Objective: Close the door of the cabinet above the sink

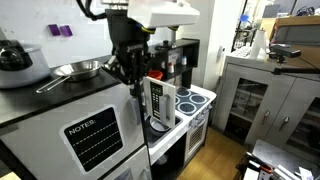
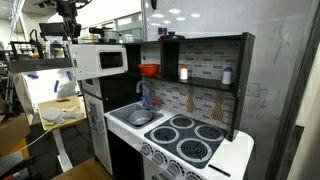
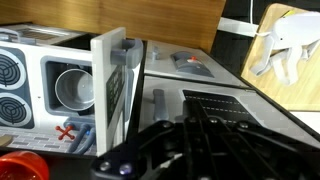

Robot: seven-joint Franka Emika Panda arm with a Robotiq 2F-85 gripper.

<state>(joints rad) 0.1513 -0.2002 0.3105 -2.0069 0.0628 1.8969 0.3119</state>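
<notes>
The toy kitchen's white cabinet door with a dark window (image 1: 158, 100) stands open, swung out over the sink. In the wrist view I see it edge-on (image 3: 110, 85), and it also shows in an exterior view (image 2: 105, 60). The sink (image 2: 140, 117) lies below it and shows in the wrist view too (image 3: 70, 88). My black gripper (image 1: 127, 72) hangs above the black fridge top, just beside the door's upper edge and apart from it. It also shows in an exterior view (image 2: 68, 28). In the wrist view its fingers (image 3: 190, 135) look shut and empty.
A metal pan (image 1: 78, 69) and a kettle (image 1: 12, 57) sit on the fridge top. The stove burners (image 2: 190, 140) lie beside the sink. A red bowl (image 2: 149, 70) and small jars stand in the open black shelf. A white cabinet (image 1: 265, 95) stands across the aisle.
</notes>
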